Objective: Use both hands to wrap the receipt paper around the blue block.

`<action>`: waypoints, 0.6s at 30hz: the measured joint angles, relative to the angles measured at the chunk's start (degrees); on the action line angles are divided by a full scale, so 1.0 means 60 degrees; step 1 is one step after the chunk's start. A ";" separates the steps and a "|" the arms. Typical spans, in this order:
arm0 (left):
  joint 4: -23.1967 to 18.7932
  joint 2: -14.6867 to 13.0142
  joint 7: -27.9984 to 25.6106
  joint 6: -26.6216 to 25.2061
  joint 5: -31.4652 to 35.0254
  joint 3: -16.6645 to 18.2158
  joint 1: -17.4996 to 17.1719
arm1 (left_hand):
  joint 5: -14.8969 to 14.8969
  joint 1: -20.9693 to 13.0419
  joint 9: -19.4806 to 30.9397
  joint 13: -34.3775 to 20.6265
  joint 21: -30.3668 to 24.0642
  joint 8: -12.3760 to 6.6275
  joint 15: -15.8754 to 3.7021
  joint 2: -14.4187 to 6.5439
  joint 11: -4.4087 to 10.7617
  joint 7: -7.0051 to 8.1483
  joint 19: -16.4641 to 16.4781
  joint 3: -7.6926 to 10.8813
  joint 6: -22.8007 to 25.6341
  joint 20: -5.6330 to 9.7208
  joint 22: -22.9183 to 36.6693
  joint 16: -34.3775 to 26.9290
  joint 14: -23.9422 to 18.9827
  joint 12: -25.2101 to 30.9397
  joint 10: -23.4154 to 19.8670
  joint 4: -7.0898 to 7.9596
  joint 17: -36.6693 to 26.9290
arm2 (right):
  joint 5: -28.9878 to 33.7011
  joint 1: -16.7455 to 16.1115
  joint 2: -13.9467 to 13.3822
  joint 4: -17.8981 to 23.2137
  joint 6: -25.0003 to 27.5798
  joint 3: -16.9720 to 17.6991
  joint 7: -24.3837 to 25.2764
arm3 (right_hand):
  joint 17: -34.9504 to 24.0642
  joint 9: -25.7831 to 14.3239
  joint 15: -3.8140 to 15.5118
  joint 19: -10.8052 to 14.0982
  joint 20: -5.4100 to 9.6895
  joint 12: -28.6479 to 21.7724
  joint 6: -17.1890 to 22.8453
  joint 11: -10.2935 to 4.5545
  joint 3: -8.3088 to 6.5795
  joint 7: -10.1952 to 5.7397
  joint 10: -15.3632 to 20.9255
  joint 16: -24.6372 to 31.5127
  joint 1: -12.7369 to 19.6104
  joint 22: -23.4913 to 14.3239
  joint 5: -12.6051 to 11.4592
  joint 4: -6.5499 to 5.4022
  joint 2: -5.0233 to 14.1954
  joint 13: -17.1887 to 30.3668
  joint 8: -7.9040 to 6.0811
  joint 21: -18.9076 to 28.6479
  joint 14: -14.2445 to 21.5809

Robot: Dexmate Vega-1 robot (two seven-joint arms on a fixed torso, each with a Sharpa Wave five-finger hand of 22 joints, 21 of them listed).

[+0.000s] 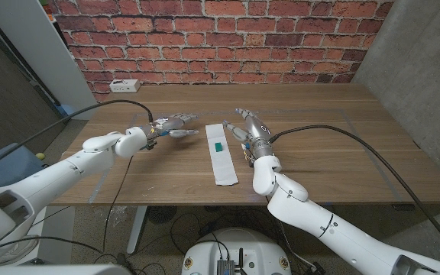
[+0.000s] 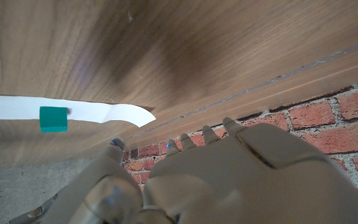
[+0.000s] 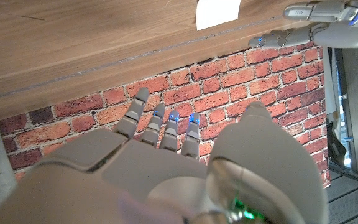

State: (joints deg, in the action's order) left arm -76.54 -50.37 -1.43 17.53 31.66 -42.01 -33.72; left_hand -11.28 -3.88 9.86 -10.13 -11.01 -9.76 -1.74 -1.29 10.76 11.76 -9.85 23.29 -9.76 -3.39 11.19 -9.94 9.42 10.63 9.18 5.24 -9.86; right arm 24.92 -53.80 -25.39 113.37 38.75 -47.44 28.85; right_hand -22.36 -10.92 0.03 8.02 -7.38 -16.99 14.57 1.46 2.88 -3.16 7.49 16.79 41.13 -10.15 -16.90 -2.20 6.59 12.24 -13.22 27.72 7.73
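Wrapping not begun, by the look of it: left hand (image 1: 169, 124) hovers at 9 o'clock of the receipt paper (image 1: 221, 153), fingers apart and stretched toward it, holding nothing. The strip lies flat mid-desk (image 1: 342, 145), the blue block (image 1: 218, 145) (reads teal-green) sitting on it. At 3 o'clock, right hand (image 1: 250, 127) stands close beside the paper, fingers spread, empty; every fold remains.

The receipt paper (image 1: 221, 153) at frame centre is white, the block (image 1: 218, 145) on it teal-green. The wall (image 1: 220, 34) along the top is red brick; the table (image 1: 319, 130) is brown woodgrain.
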 measured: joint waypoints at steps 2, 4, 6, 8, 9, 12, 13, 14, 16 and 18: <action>0.0036 0.0017 0.0030 0.0039 0.0046 -0.0037 0.0032 | 0.0000 -0.0024 0.0000 0.0000 0.0000 0.0000 0.0000 0.0024 0.0050 0.0000 -0.0047 -0.0016 0.0000 -0.0055 0.0000 0.0000 0.0000 0.0000 0.0050 -0.0016 0.0000 | 0.0054 -0.0107 0.0013 0.0157 0.0256 -0.0048 0.0065 | 0.0010 0.0000 0.0027 0.0066 0.0070 0.0000 0.0066 0.0015 -0.0024 -0.0006 0.0053 0.0027 0.0074 0.0000 0.0000 0.0024 -0.0003 0.0000 0.0000 -0.0001 0.0099; 0.0091 0.0040 0.0073 0.0103 0.0114 -0.0088 0.0078 | -0.0063 -0.0024 0.0000 0.0000 0.0000 0.0000 0.0000 0.0024 0.0050 0.0000 0.0000 -0.0016 0.0000 -0.0102 0.0000 0.0000 0.0000 0.0000 0.0050 -0.0016 0.0000 | 0.0110 -0.0180 0.0015 0.0293 0.0547 -0.0092 0.0109 | 0.0010 0.0000 0.0065 0.0072 0.0075 0.0000 0.0066 0.0046 -0.0053 -0.0006 0.0084 0.0064 0.0077 0.0000 0.0000 0.0054 -0.0001 0.0000 0.0000 -0.0001 0.0168; 0.0153 0.0068 0.0100 0.0150 0.0155 -0.0149 0.0134 | -0.0064 -0.0024 0.0000 0.0000 0.0000 0.0000 0.0000 0.0024 0.0050 0.0000 0.0000 -0.0016 0.0000 -0.0102 0.0000 0.0000 0.0000 0.0000 0.0050 -0.0017 0.0000 | 0.0144 -0.0228 0.0015 0.0381 0.0760 -0.0125 0.0121 | 0.0010 -0.0001 0.0096 0.0151 0.0088 0.0000 0.0097 0.0046 -0.0064 -0.0037 0.0084 0.0102 0.0148 0.0000 0.0000 0.0065 0.0000 0.0000 0.0000 -0.0001 0.0307; 0.0196 0.0092 0.0124 0.0196 0.0200 -0.0187 0.0173 | -0.0064 -0.0024 0.0000 0.0000 0.0000 0.0000 0.0000 0.0024 0.0050 -0.0001 0.0000 -0.0047 0.0001 -0.0102 0.0001 0.0000 0.0000 0.0000 0.0050 -0.0047 0.0000 | 0.0164 -0.0273 0.0013 0.0480 0.0934 -0.0161 0.0122 | 0.0010 -0.0001 0.0149 0.0229 0.0097 0.0000 0.0098 0.0046 -0.0083 -0.0037 0.0084 0.0155 0.0149 -0.0014 0.0068 0.0125 -0.0001 0.0001 0.0000 -0.0001 0.0389; 0.0233 0.0113 0.0151 0.0257 0.0252 -0.0219 0.0210 | -0.0064 -0.0024 0.0001 0.0000 0.0000 0.0000 0.0000 0.0024 0.0049 -0.0001 0.0000 -0.0056 0.0000 -0.0102 0.0001 0.0000 0.0000 0.0000 0.0050 -0.0056 0.0000 | 0.0185 -0.0322 -0.0003 0.0611 0.1107 -0.0203 0.0122 | 0.0010 -0.0001 0.0157 0.0254 0.0122 0.0000 0.0098 0.0031 -0.0066 -0.0037 0.0101 0.0179 0.0149 -0.0021 0.0073 0.0142 -0.0002 0.0001 0.0000 -0.0001 0.0415; 0.0318 0.0166 0.0163 0.0287 0.0285 -0.0295 0.0290 | -0.0064 -0.0040 0.0001 -0.0001 -0.0001 -0.0029 0.0000 0.0116 0.0088 -0.0001 0.0000 -0.0055 0.0001 -0.0101 0.0001 0.0000 0.0000 0.0000 0.0011 -0.0056 0.0000 | 0.0193 -0.0346 -0.0018 0.0681 0.1433 -0.0225 0.0086 | -0.0015 -0.0001 0.0204 0.0368 0.0132 0.0000 0.0164 0.0030 -0.0117 0.0029 0.0211 0.0266 0.0263 -0.0023 0.0073 0.0198 -0.0017 0.0001 0.0000 0.0000 0.0604; 0.0350 0.0187 0.0190 0.0375 0.0369 -0.0322 0.0325 | -0.0064 -0.0036 0.0001 -0.0001 0.0000 -0.0037 0.0000 0.0111 0.0087 -0.0001 0.0000 -0.0055 0.0001 -0.0101 0.0001 0.0000 0.0000 0.0000 0.0011 -0.0056 0.0000 | 0.0193 -0.0412 -0.0068 0.0907 0.1578 -0.0276 0.0047 | -0.0019 0.0000 0.0180 0.0377 0.0141 0.0000 0.0175 0.0047 -0.0144 0.0040 0.0263 0.0288 0.0263 -0.0023 0.0073 0.0225 -0.0017 0.0001 0.0000 0.0000 0.0632; 0.0377 0.0207 0.0190 0.0375 0.0369 -0.0344 0.0356 | -0.0064 -0.0036 0.0001 0.0000 0.0000 -0.0037 0.0000 0.0111 0.0087 -0.0001 0.0000 -0.0055 0.0001 -0.0101 0.0001 0.0000 0.0000 0.0000 0.0011 -0.0056 0.0000 | 0.0193 -0.0412 -0.0068 0.0907 0.1696 -0.0276 0.0013 | -0.0020 -0.0001 0.0219 0.0391 0.0155 0.0000 0.0224 0.0085 -0.0165 0.0080 0.0361 0.0314 0.0361 -0.0023 0.0073 0.0283 0.0004 0.0001 0.0000 0.0000 0.0696; 0.0422 0.0237 0.0200 0.0420 0.0410 -0.0378 0.0406 | -0.0064 -0.0036 0.0001 0.0000 -0.0001 -0.0037 0.0000 0.0111 0.0117 -0.0001 0.0000 -0.0075 0.0001 -0.0101 0.0001 0.0000 0.0000 0.0000 -0.0018 -0.0076 -0.0001 | 0.0193 -0.0440 -0.0100 0.1034 0.1960 -0.0308 -0.0061 | -0.0061 -0.0001 0.0267 0.0477 0.0138 0.0000 0.0324 0.0114 -0.0216 0.0052 0.0398 0.0349 0.0427 -0.0022 0.0073 0.0365 0.0013 0.0002 0.0000 0.0000 0.0745; 0.0510 0.0295 0.0224 0.0523 0.0483 -0.0439 0.0503 | -0.0064 -0.0036 0.0001 -0.0001 -0.0001 -0.0037 0.0037 0.0111 0.0118 -0.0001 0.0000 -0.0095 0.0001 -0.0101 0.0001 -0.0014 0.0037 0.0000 -0.0019 -0.0096 -0.0001 | 0.0193 -0.0475 -0.0166 0.1300 0.2329 -0.0391 -0.0164 | -0.0065 -0.0001 0.0229 0.0492 0.0155 0.0000 0.0429 0.0098 -0.0282 0.0088 0.0477 0.0419 0.0528 -0.0022 0.0073 0.0431 -0.0002 0.0002 0.0000 -0.0001 0.0823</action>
State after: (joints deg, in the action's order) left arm -73.48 -48.60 -0.09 20.67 34.56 -44.65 -30.70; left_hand -11.67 -4.09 9.87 -10.13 -11.02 -9.98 -1.52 -0.62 11.47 11.76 -9.85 22.72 -9.75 -4.00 11.19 -10.03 9.64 10.63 9.06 4.66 -9.87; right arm 26.08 -56.64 -26.38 121.17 52.73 -49.78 27.86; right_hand -22.75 -10.92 1.41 10.98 -6.45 -16.99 17.15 2.05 1.19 -2.64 10.35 19.31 44.30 -10.28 -16.46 0.38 6.58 12.26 -13.22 27.72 12.66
